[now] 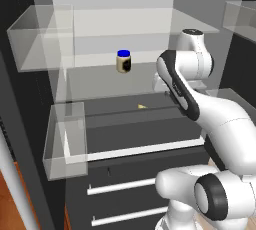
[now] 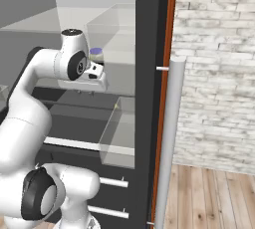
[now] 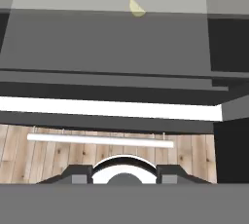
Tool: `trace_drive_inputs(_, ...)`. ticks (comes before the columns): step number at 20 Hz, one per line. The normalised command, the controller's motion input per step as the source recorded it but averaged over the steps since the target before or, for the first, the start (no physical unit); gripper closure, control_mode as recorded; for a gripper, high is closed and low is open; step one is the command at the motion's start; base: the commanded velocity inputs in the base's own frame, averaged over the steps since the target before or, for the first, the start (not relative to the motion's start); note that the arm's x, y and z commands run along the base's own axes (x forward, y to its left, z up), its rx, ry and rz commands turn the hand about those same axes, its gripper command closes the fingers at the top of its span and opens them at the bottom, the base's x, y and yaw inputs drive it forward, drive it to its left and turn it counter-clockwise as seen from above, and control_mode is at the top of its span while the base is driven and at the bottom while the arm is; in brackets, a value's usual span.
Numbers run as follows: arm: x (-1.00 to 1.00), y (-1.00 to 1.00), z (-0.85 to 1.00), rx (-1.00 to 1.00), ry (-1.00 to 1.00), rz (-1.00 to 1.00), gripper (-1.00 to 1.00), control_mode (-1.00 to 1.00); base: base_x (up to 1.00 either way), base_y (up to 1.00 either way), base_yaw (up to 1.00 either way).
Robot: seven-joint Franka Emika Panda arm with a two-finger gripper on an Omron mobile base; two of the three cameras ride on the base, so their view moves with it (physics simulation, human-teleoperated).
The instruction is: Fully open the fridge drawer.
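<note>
The gripper (image 3: 124, 173), fingertips (image 3: 78, 174) set wide apart and holding nothing, sits at the bottom of the hand view, looking down on the fridge drawer (image 3: 112, 47) that spans the middle of that frame. The drawer's pale strip (image 3: 112, 107) runs across just below its dark floor, with a white bar handle (image 3: 99, 140) lower still over wooden flooring. A small yellow item (image 3: 136, 8) lies near the top. In the left base view the drawer (image 1: 135, 129) crosses the centre, part-way out, a jar (image 1: 123, 61) with a blue lid on the shelf above and a clear bin (image 1: 65, 141) at lower left.
</note>
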Motion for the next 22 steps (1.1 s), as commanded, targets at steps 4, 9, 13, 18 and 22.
trace_drive_inputs(4, 0.00, 0.06, 0.04, 0.05, -0.02, 0.00, -1.00, -1.00, 0.00, 0.00, 0.00)
trace_drive_inputs(9, 0.00, 0.09, 0.05, 0.05, -0.03, 0.00, -1.00, -1.00, 0.00, 0.00, 0.00)
trace_drive_inputs(13, 0.00, 0.09, 0.05, 0.05, -0.03, 0.00, -1.00, -1.00, 0.00, 0.00, 0.00)
trace_drive_inputs(18, 0.00, 0.46, 0.00, 0.09, -0.06, 0.00, -1.00, -1.00, 0.00, 0.00, 0.00)
trace_drive_inputs(22, 0.00, 0.00, 0.00, 0.00, 0.00, 0.00, -1.00, 1.00, 0.00, 0.73, 0.00)
